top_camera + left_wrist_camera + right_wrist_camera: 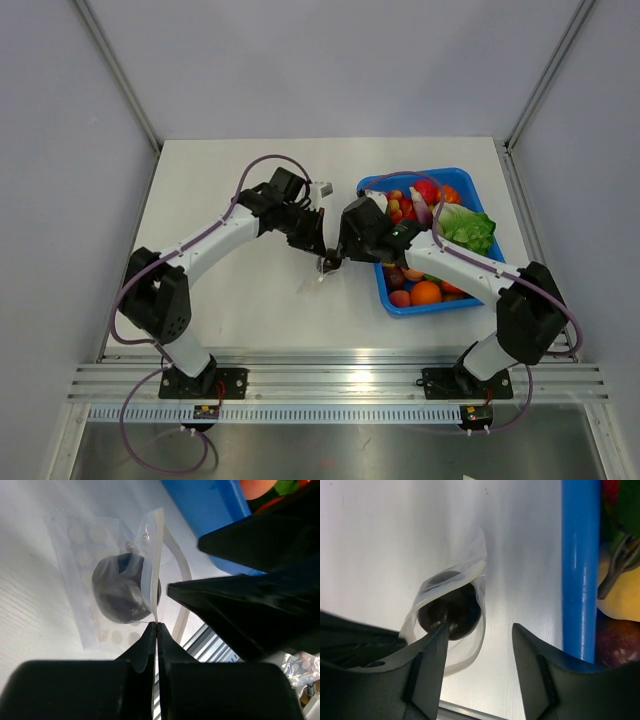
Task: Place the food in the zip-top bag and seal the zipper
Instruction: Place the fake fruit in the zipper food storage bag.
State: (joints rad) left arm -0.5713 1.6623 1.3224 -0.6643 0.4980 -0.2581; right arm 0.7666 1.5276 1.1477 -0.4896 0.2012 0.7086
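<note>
Plum (452, 614) down inside bag (75, 540) on counter (380, 525) near tray (577, 555), left jaws pinched shut on bag's rim to hold mouth open, right jaws wide, holding nothing.

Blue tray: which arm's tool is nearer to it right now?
Right. The right tool hangs open beside the blue tray, over the zip-top bag. The left tool is farther left, shut on the bag's lip, the right tool between it and the tray.
</note>
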